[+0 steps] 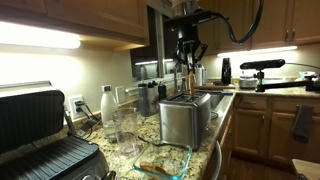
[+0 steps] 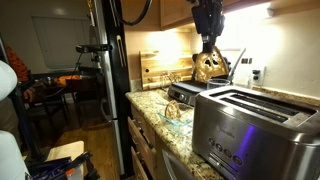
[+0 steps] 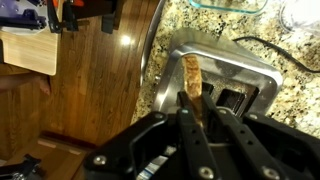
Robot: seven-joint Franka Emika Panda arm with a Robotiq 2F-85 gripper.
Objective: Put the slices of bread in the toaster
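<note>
the tool point(image 3: 194, 97) is clamped on a thin tan slice of bread point(image 3: 191, 75), held upright over the top slots of the boxy brushed-steel toaster point(image 3: 245, 68); whether its lower edge is inside a slot cannot be told. beside the toaster, a clear glass dish point(image 1: 178, 152) on the speckled granite table point(image 3: 290, 95) holds another tan slice point(image 1: 155, 167).

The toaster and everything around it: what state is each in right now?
end effector: shut on bread slice
bread slice: upright, above a toaster slot
toaster: upright, slots facing up
contact grill: lid open
glass dish: holds another slice
</note>
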